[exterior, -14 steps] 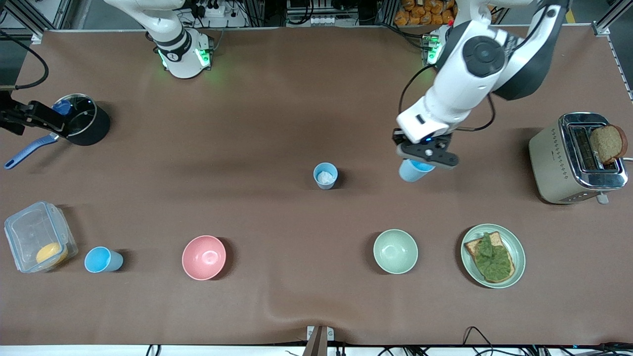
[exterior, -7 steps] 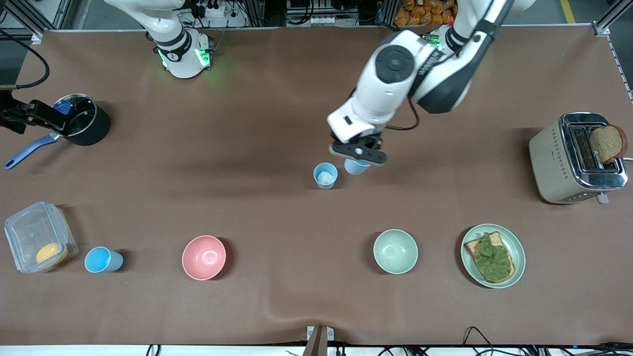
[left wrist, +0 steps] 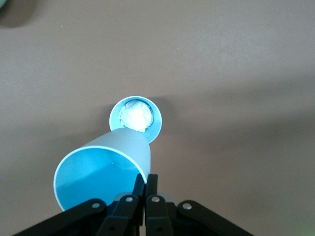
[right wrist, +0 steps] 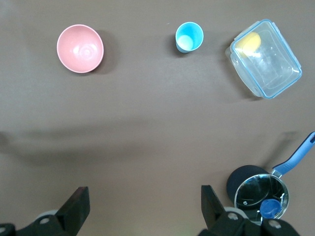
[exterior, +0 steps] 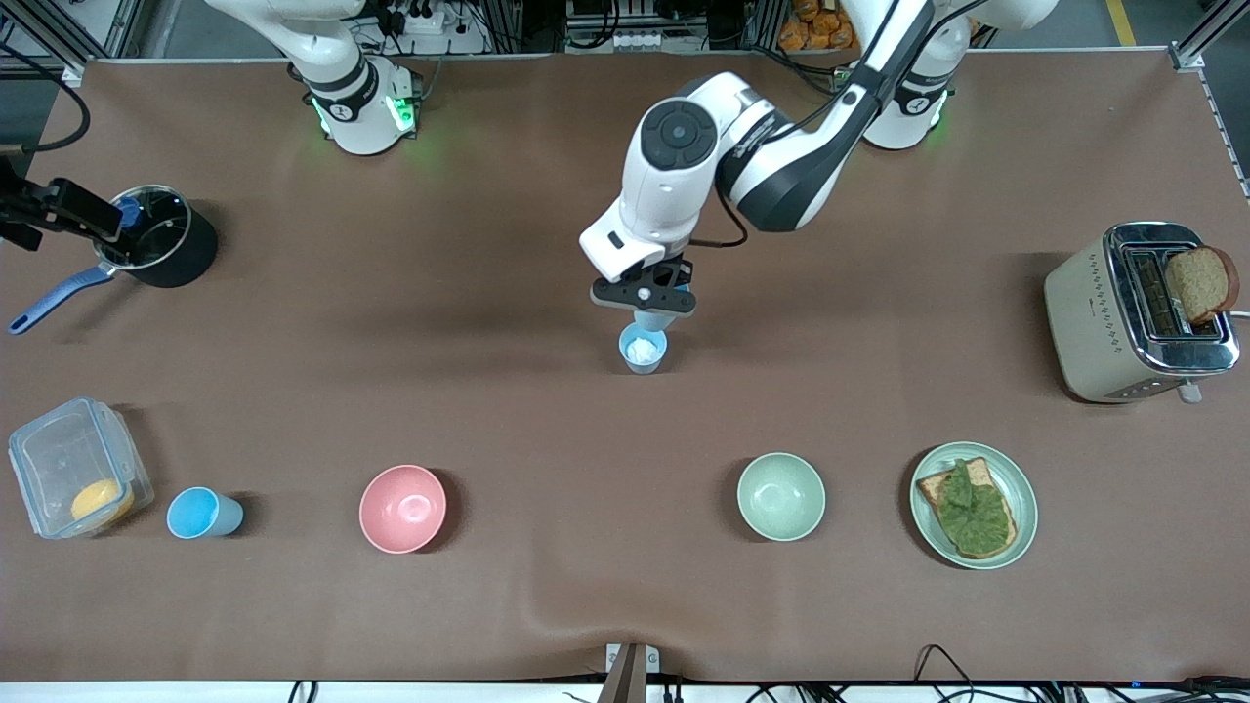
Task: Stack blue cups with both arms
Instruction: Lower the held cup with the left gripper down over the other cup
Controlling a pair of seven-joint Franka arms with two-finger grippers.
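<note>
My left gripper [exterior: 645,298] is shut on the rim of a blue cup [exterior: 654,319] and holds it tilted in the air. It hangs just over a second blue cup [exterior: 643,350] that stands upright mid-table with a white patch inside. In the left wrist view the fingers [left wrist: 146,181] pinch the held cup's [left wrist: 103,167] wall, and the standing cup [left wrist: 135,115] shows right below its base. A third blue cup [exterior: 203,513] stands near the front edge beside a plastic container. My right gripper [exterior: 63,210] is open and empty, up in the air by the black pot; its fingers [right wrist: 145,196] are spread wide.
A pink bowl [exterior: 402,508] and a pale green bowl [exterior: 780,496] stand nearer the front camera. A plate [exterior: 1023,488] with topped toast and a toaster [exterior: 1138,310] are at the left arm's end. A black pot [exterior: 195,256] and a clear container [exterior: 78,467] are at the right arm's end.
My left gripper has carried the blue cup from the toaster side toward the table's middle, ending over the cup with the white patch. The right gripper has shifted slightly.
</note>
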